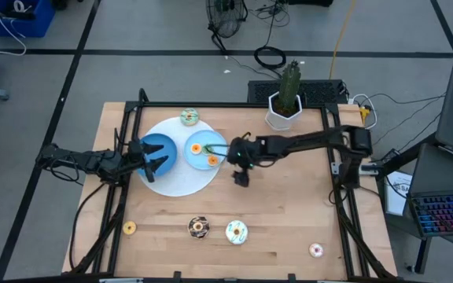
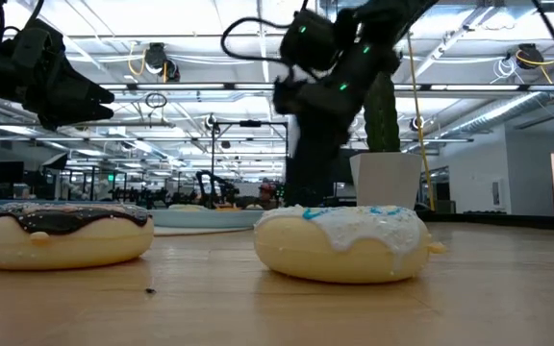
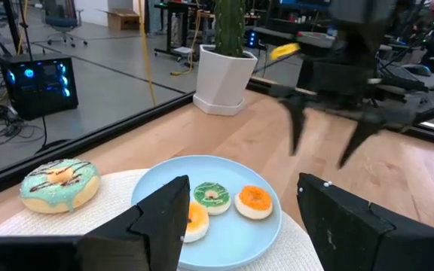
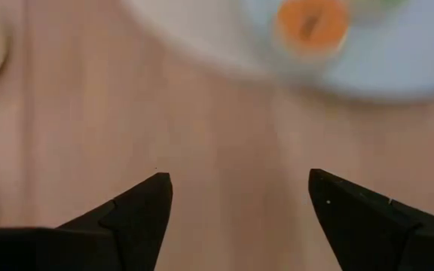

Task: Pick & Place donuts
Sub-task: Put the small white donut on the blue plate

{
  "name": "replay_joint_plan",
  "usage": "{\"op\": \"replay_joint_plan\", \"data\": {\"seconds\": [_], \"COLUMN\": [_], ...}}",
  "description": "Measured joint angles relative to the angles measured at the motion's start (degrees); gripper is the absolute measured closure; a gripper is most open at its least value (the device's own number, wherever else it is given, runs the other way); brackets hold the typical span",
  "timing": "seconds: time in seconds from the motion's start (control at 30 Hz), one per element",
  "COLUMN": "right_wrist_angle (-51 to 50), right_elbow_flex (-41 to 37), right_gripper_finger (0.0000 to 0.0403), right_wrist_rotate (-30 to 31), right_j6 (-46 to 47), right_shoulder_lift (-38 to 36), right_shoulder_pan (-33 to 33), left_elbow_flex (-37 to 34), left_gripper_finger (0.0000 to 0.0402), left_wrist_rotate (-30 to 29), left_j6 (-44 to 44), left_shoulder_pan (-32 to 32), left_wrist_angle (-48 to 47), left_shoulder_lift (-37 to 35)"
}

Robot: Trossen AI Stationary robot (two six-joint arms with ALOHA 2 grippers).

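Right gripper (image 1: 232, 155) hangs open and empty just beside the light blue plate (image 1: 197, 140) holding three donuts (image 1: 213, 160), so next pick needs the front-edge donuts (image 1: 236, 232); left gripper (image 1: 154, 157) waits open over the bowl (image 1: 162, 144).

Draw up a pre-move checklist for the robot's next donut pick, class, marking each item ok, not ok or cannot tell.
1. Right gripper open and empty: ok.
2. Left gripper parked over the dark blue bowl, clear of the right arm: ok.
3. Light blue plate has room beside its three donuts: ok.
4. White-iced donut lies unobstructed on the table: ok.
5. Chocolate donut lies flat: ok.
6. Next target chosen: cannot tell.
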Motion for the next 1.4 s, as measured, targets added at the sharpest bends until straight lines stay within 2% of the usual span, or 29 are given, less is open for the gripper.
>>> {"op": "replay_joint_plan", "data": {"seconds": [0.13,0.3,0.6,0.83,1.03,1.23,1.4], "right_wrist_angle": [-12.8,-25.7,-37.8,-37.0,-31.9,-26.0,-20.2], "right_elbow_flex": [0.0,0.0,0.0,-1.7,-6.1,-10.5,-14.2], "right_gripper_finger": [0.011,0.011,0.011,0.011,0.011,0.011,0.011], "right_wrist_rotate": [0.0,0.0,4.2,1.0,-0.4,-3.3,-3.3], "right_j6": [8.3,25.5,58.3,82.9,100.9,114.8,123.0], "right_shoulder_lift": [-5.2,-10.5,-12.5,-12.6,-12.6,-12.6,-12.5], "right_shoulder_pan": [4.9,12.9,28.8,40.1,48.7,55.2,59.3], "left_elbow_flex": [0.0,0.0,0.0,0.0,0.0,0.0,0.0], "left_gripper_finger": [0.0158,0.0158,0.0158,0.0158,0.0158,0.0158,0.0158], "left_wrist_rotate": [0.1,0.1,0.1,0.1,0.1,0.1,0.1], "left_j6": [0.0,0.0,0.0,0.0,0.0,0.0,0.0], "left_shoulder_pan": [0.0,0.0,0.0,0.0,0.0,0.0,0.0], "left_wrist_angle": [0.0,0.0,0.0,0.0,0.0,0.0,0.0], "left_shoulder_lift": [0.0,0.0,0.0,0.0,0.0,0.0,0.0]}}
